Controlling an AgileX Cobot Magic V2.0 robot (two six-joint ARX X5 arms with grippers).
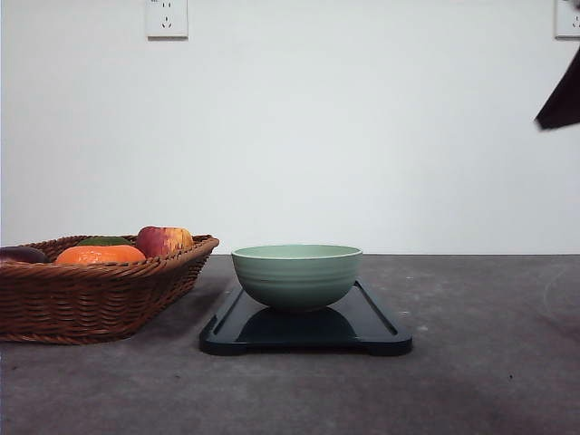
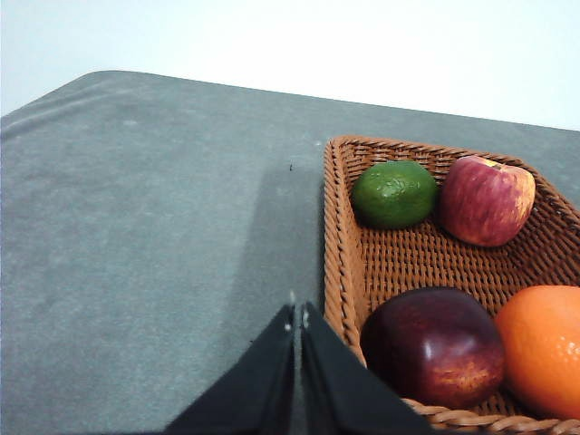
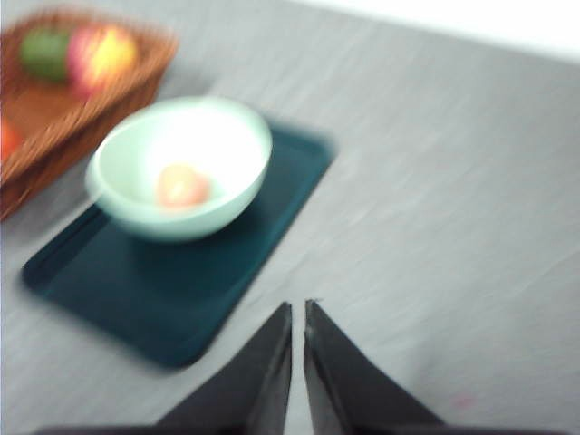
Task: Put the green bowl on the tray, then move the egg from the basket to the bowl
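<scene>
The green bowl (image 1: 296, 275) stands upright on the dark tray (image 1: 381, 328) at the table's middle. In the blurred right wrist view the bowl (image 3: 195, 145) holds a small orange-tan egg (image 3: 182, 185) and rests on the tray (image 3: 136, 290). The wicker basket (image 1: 82, 294) sits left of the tray. My right gripper (image 3: 298, 313) is shut and hovers above bare table beside the tray, apart from the bowl. My left gripper (image 2: 297, 317) is shut just outside the basket's rim (image 2: 333, 245), holding nothing.
The basket holds a green lime (image 2: 394, 193), a red apple (image 2: 487, 199), a dark red fruit (image 2: 435, 346) and an orange (image 2: 544, 349). A dark part of the right arm (image 1: 562, 95) hangs at the upper right. Grey table (image 1: 489, 381) spreads right of the tray.
</scene>
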